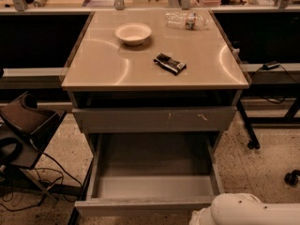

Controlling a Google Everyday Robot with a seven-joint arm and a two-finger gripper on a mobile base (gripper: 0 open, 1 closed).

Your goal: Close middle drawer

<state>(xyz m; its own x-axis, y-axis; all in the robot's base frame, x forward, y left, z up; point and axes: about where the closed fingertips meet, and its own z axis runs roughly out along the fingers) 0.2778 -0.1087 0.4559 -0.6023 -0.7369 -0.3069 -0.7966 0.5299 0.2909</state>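
The middle drawer stands pulled far out toward me, below the taller grey drawer front with orange scratch marks. Its bare grey inside is empty. Its flat front runs along the bottom of the view. A white rounded segment of my arm shows at the bottom right, just in front of the drawer's right corner. My gripper is out of view, below the frame's edge.
On the beige cabinet top lie a white bowl, a black packet and a plastic bottle. A dark chair with cables stands at the left. Black table legs and a caster are at the right.
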